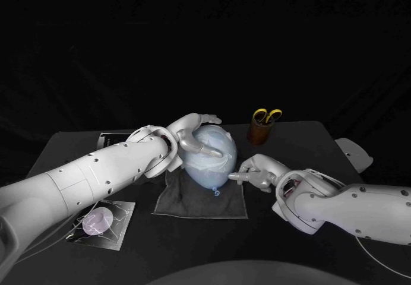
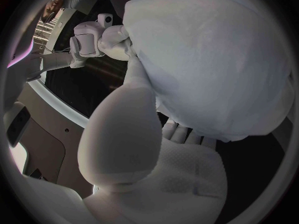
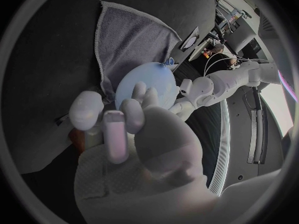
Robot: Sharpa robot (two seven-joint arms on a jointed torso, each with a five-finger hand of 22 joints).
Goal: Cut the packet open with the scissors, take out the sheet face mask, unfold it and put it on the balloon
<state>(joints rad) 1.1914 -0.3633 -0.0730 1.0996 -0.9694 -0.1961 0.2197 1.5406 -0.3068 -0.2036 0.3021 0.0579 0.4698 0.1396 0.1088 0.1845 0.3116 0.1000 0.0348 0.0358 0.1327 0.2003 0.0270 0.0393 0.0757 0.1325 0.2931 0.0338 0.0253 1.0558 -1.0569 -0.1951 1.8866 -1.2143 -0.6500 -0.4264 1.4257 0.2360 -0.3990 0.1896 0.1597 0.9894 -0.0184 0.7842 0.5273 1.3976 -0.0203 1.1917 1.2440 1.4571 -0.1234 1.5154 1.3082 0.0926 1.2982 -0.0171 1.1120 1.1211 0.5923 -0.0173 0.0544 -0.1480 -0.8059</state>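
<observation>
The balloon (image 1: 209,168) is lying on its side on a grey cloth (image 1: 193,205) in the middle of the black counter (image 1: 274,246), its knot pointing toward the robot. A pale, wrinkled sheet face mask (image 2: 212,59) is lying over the balloon's upper side, and up close its crumpled edge is hanging along the curve. The left hand (image 1: 190,132) is reaching over from the near left and cupping the balloon, its fingers curling round the top and across the front so that it is holding the balloon in place through the mask. The right hand (image 1: 254,171) is coming in from the near right, its fingers mostly curled in, with only one digit stretched out to the balloon's lower side just beside the knot. I cannot tell whether it is pinching the mask's edge or only resting there. Behind the balloon, to the right, yellow-handled scissors (image 1: 268,115) are standing handles up in a brown cup (image 1: 259,134). The packet (image 1: 101,222) is lying flat on the counter near the left front corner, well apart from the cloth, partly under the left arm.
</observation>
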